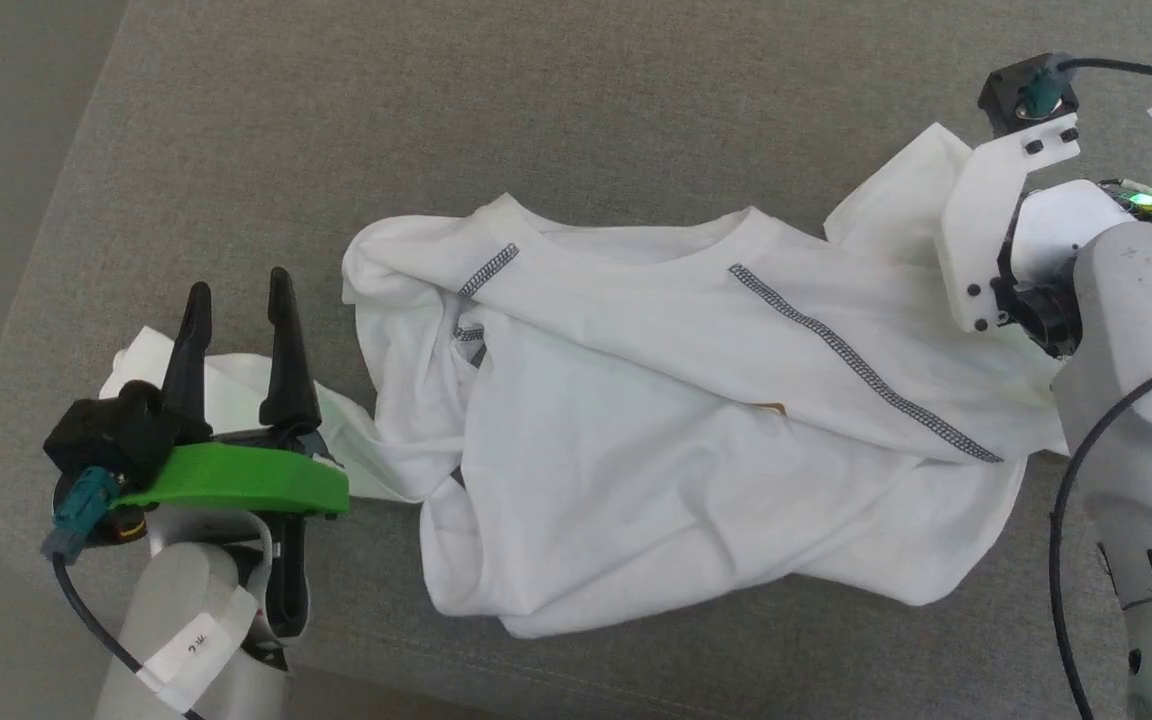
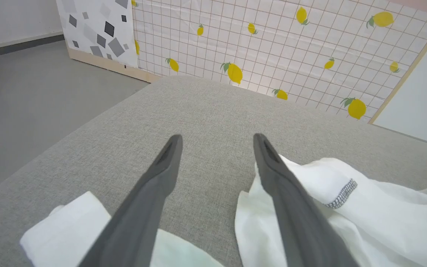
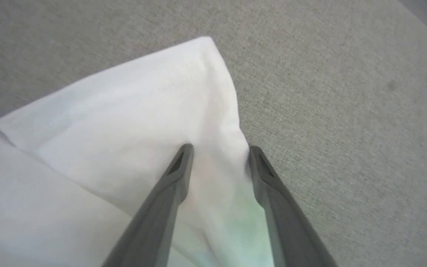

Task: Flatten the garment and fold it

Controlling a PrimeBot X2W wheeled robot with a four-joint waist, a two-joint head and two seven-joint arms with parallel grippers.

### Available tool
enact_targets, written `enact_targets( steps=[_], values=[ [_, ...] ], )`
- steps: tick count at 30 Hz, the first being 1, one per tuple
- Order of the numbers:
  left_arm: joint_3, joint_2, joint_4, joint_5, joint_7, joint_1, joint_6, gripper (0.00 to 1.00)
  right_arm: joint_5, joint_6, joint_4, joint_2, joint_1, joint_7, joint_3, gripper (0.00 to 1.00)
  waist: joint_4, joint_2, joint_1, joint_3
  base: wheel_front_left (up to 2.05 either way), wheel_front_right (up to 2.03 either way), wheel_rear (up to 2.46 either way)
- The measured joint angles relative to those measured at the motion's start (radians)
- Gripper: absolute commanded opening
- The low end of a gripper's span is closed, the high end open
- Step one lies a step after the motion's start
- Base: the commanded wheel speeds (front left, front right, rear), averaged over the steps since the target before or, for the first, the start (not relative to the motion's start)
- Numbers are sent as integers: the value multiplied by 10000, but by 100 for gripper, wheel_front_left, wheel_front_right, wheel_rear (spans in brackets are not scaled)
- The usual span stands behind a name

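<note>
Okay, my right gripper has its jaws apart, astride a sleeve edge of the garment. I'd bite deep before pulling outward. The left gripper gapes wide above the other sleeve, and the shirt lies crumpled on the grey cushion.

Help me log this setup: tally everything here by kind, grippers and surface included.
Garments: 1, white T-shirt
Grippers: 2, left gripper, right gripper
Surfaces: 1, grey cushion
Total: 4
</note>
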Motion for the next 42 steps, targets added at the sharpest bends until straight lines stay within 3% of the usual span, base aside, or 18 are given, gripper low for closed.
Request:
enact_targets(
  steps=[6, 10, 14, 17, 21, 22, 25, 26, 29, 34, 42],
  values=[
    [293, -159, 169, 384, 0, -9, -295, 100, 1068, 6, -209, -36, 143, -823, -309, 0, -227, 0, 0, -286, 0, 0, 0],
    [453, -297, 295, 495, 0, 5, -422, 100, 1524, 6, -1137, -575, 765, -1400, -1120, 0, -422, 0, -1, -649, 0, 0, 0],
    [589, -337, 370, 571, 0, 81, -445, 100, 1687, 6, -2266, -1198, 2244, -1304, -2719, 0, -655, 0, -1, -1042, 0, 0, 0],
    [690, -366, 405, 602, 0, 230, -504, 100, 1664, 6, -3118, -1252, 3586, -813, -4288, 0, -847, 0, -2, -1290, 0, 0, 0],
    [767, -374, 454, 612, 0, 374, -539, 100, 1528, 6, -4046, -631, 5185, 82, -6226, 0, -1123, 1, -2, -1530, 0, 0, 0],
    [794, -374, 522, 614, 0, 409, -610, 100, 1406, 6, -4625, 105, 5895, 535, -7022, 0, -1275, 0, -2, -1652, 0, 0, 0],
    [817, -372, 614, 616, 0, 414, -612, 100, 1152, 6, -4976, 673, 6167, 617, -7392, 0, -1374, 0, -2, -1752, 0, 0, 0],
    [821, -372, 646, 616, 0, 414, -612, 100, 1053, 6, -5116, 754, 6173, 460, -7428, 100, -1396, 0, -2, -1781, 0, 0, 0],
    [803, -372, 755, 616, 0, 416, -612, 100, 1114, 6, -5651, 807, 6119, -466, -7219, 100, -1410, 0, -2, -1875, 0, 0, 0],
    [734, -362, 909, 616, 4, 416, -614, 100, 1572, 6, -6489, 780, 5873, -2071, -6000, 100, -1343, 0, -2, -2035, 0, 0, 0],
    [644, -362, 1011, 608, 17, 419, -612, 100, 1722, 6, -6343, 357, 5363, -1933, -2970, 100, -1238, 0, -2, -1955, 0, 0, 0]
  ],
)
